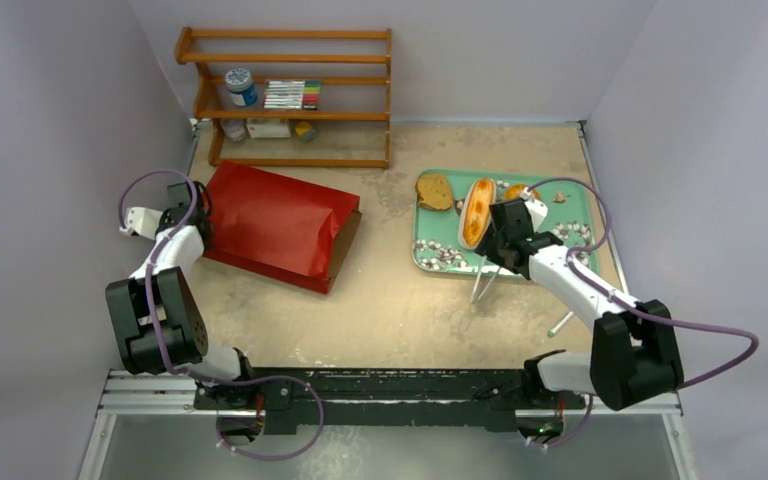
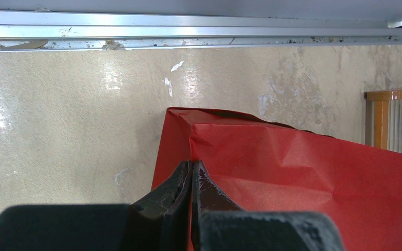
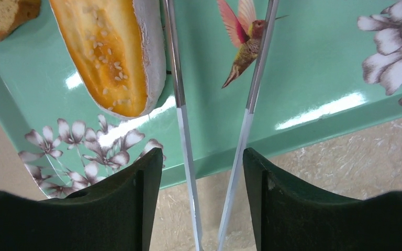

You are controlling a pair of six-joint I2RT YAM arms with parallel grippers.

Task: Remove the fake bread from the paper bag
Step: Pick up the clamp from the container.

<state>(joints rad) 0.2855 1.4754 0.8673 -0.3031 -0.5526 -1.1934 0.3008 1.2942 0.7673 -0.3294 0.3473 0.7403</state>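
Far L: left gripper [image 2: 191, 180] at closed end of paper bag [image 1: 275, 222], fingers pressed tight together, sliver of red paper showing in the slit between them, so clamped on bag's edge. Bag flat on its side on table [image 1: 390, 310], glossy red face up, mouth pointing R w/ brown kraft lining visible at rim; can't tell what's inside. Behind it, against back wall: wooden shelf [image 1: 290, 100] w/ jar and small items. R of centre: teal flowered tray [image 3: 314, 63], well apart from bag. Fake bread [image 1: 477, 211] on tray, not in bag: brown slice [image 1: 434, 191] at tray's L end, seeded long bun [image 3: 110, 52] just beside it. Golden piece [image 1: 518, 190] further R, mostly hidden by wrist. Right gripper [image 3: 203, 157] over tray's near rim, jaws apart, astride metal tongs [image 3: 253, 89]: R tong arm against R finger, L tong arm clear of L finger, no squeeze seen. Tongs' far ends by the bun.
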